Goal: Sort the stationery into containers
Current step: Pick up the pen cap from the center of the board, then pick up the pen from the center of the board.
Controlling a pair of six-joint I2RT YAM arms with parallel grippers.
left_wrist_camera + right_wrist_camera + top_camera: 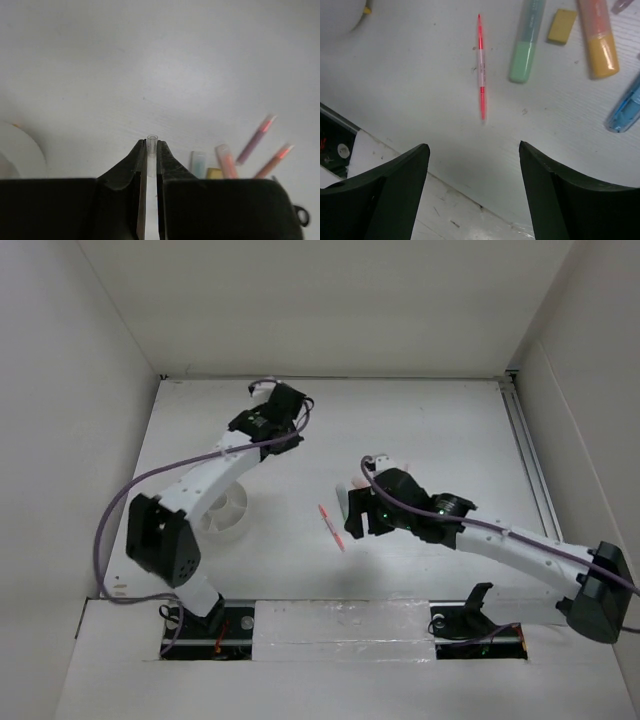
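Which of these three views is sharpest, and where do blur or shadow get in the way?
Right wrist view: sharpest; red pen and green marker crisp, soft shadow on the table by the open right gripper. Left wrist view: pink pens at right smeared, out of focus; left gripper, shut on a thin clear tube, nearly black. Top external view: even, diffuse light, little shadow.

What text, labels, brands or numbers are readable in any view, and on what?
None: no text is legible in any view.
Red pen: pale band round its middle, any print on it too small to read.
Green marker: no print can be made out, barrel blurred.
Orange marker: no print can be made out.
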